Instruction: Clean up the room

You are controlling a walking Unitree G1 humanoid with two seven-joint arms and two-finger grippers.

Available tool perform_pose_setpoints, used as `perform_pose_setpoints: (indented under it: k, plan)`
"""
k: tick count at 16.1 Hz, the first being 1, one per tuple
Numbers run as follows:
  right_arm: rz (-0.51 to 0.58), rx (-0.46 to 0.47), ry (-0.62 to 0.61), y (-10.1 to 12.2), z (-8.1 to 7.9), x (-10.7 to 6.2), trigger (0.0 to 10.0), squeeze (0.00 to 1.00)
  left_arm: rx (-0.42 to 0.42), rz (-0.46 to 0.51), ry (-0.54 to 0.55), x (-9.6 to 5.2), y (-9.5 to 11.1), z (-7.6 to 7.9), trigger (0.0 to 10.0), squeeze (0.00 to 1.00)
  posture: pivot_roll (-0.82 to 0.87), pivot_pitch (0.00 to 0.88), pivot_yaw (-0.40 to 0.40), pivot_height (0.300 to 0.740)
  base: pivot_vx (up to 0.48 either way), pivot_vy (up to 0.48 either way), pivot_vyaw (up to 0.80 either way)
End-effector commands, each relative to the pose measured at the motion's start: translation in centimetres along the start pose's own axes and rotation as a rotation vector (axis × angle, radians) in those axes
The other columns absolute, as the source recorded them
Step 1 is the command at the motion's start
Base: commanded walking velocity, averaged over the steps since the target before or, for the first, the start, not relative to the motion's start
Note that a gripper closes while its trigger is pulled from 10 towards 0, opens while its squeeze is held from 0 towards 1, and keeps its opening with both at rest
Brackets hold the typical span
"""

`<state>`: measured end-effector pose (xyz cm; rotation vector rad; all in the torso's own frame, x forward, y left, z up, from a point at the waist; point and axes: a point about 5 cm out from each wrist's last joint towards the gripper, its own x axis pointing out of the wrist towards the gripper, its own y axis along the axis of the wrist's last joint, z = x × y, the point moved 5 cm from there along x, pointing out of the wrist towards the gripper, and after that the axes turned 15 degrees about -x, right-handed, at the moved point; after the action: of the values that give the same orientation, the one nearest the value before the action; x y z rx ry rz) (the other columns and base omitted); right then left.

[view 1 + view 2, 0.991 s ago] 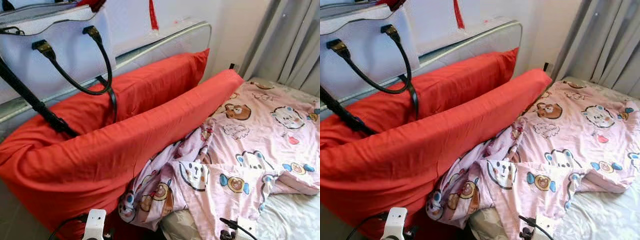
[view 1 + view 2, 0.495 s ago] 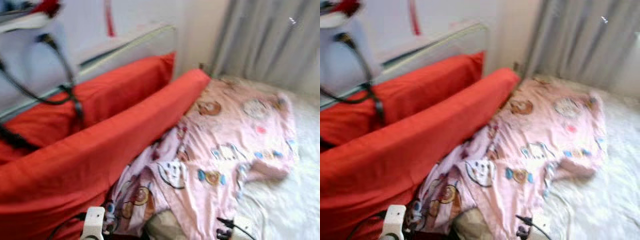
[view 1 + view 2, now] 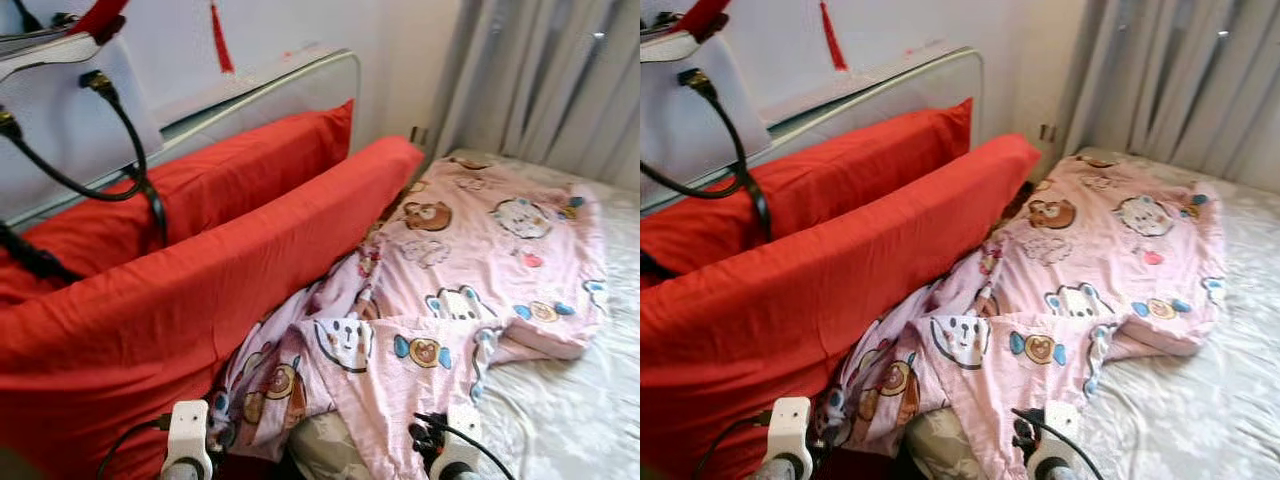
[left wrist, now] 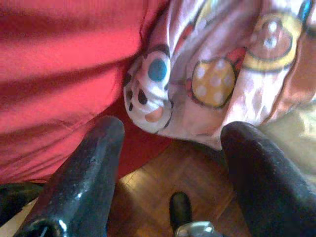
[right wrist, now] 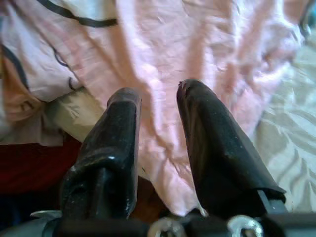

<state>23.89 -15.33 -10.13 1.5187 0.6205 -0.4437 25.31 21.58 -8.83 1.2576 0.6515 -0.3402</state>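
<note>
From where I sit the tidying looks barely begun — the pink cartoon-print quilt (image 3: 470, 270) lies crumpled across the bed (image 3: 580, 410), bunched into folds at its near edge and with one corner spilling off the mattress toward the wooden floor (image 4: 163, 197). I judge that spreading or folding it is the main job left. One long red cushion (image 3: 230, 270), folded double, stands on edge along the padded headboard (image 3: 290, 85); it looks plump and smooth, cotton by the matte weave, and already roughly in place. A white handbag (image 3: 60, 120) with thin black handles and brass fittings sits on top of the headboard, its strap trailing down over the cushion's rear half — it probably wants putting away. The sheet beneath is pale, quilted and slightly shiny, and grey pleated curtains (image 3: 540, 80) hang beyond. My left claw (image 4: 170, 143) is spread wide, low at the bed's edge, pointing at the hanging corner of quilt just beside the cushion's front half but touching nothing. My right claw (image 5: 158, 116) is narrow, only a slim gap between its fingers, empty, hovering over thin, wrinkled pink fabric that should pinch up easily
</note>
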Motion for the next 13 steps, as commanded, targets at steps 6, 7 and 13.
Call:
perform_pose_setpoints:
  k: [6,7,13]
  plan:
    - [0.102,-0.052,0.006,2.2,0.5,0.2,10.0,0.0,-0.04,0.201,-0.052,0.2,4.6,0.6,10.0,0.0,-0.01,0.0,-0.01,0.74,0.0,0.0,0.0]
    - [0.093,-0.076,0.001,2.2,0.5,0.3,10.0,0.0,-0.009,0.214,-0.078,0.1,4.9,0.8,10.0,0.0,-0.01,0.0,-0.008,0.74,0.0,0.0,0.0]
    - [0.119,-0.071,-0.006,2.8,0.5,0.4,10.0,0.0,-0.008,0.266,-0.096,0.1,6.2,1.7,10.0,0.0,-0.01,0.0,-0.013,0.715,0.0,0.0,0.0]
